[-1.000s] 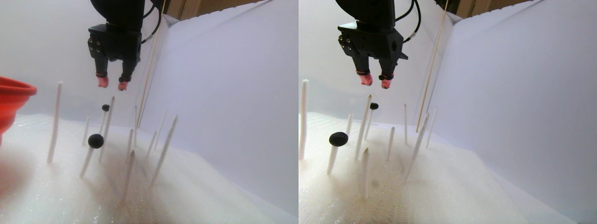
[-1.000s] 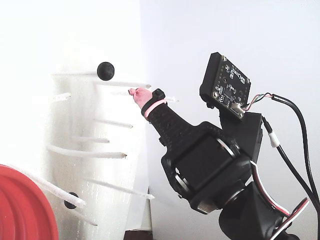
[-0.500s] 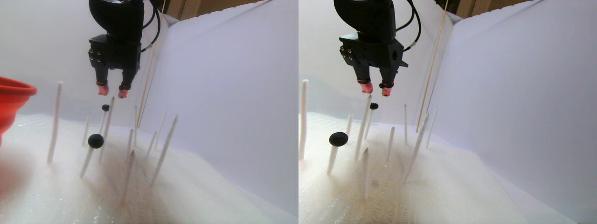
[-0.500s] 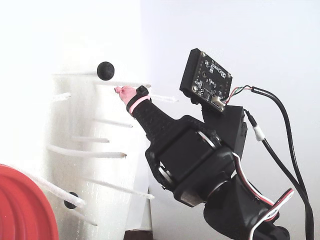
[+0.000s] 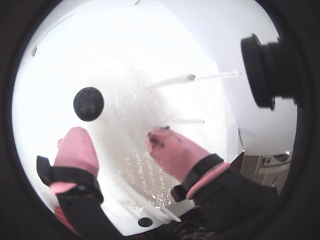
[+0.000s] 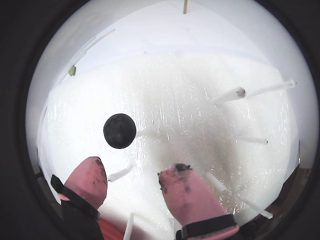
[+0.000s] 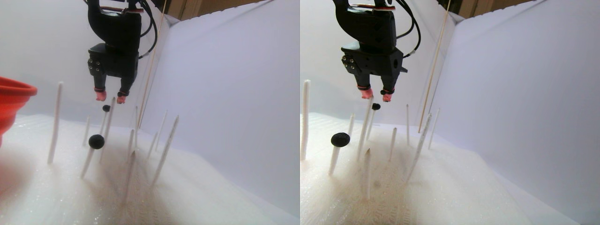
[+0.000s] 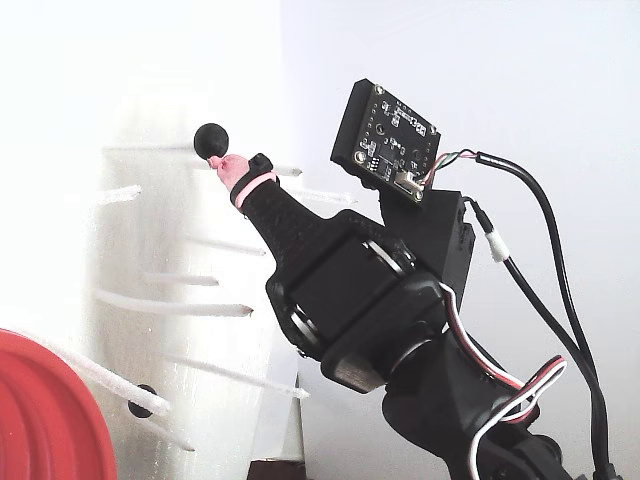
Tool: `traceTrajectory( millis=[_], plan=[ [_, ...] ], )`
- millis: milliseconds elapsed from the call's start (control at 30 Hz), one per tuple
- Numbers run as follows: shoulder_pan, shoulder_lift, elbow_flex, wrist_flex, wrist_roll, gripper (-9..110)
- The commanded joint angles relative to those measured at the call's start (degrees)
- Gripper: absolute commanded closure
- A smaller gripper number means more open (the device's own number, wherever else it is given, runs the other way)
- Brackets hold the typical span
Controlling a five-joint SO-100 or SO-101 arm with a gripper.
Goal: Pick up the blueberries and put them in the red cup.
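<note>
1. The gripper [image 7: 108, 97] is seen hanging above a bed of white foam [image 7: 211, 197] set with thin white sticks [image 7: 54, 123]; its pink-tipped jaws are parted to a moderate gap and nothing is held between them.
2. In both wrist views, one blueberry [image 6: 119, 130] is shown on a stick tip, just ahead of the pink fingertips [image 5: 75, 145] and nearer the left one, apart from both.
3. In the fixed view, the same blueberry [image 8: 210, 140] is seen right at the pink tip; contact cannot be told.
4. A second blueberry [image 7: 96, 141] is perched on a nearer stick, well below the gripper.
5. The red cup [image 8: 45, 420] is seen only in part, at the lower left of the fixed view.
</note>
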Motion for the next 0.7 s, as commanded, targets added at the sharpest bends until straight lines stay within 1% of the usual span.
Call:
traceTrajectory(
  millis=[0,667],
  plan=[
    [-0.2,0.4,-5.3,-1.5,-0.3,80],
    [-1.1,-5.4,-9.1,-5.1,-1.0,80]
  ],
)
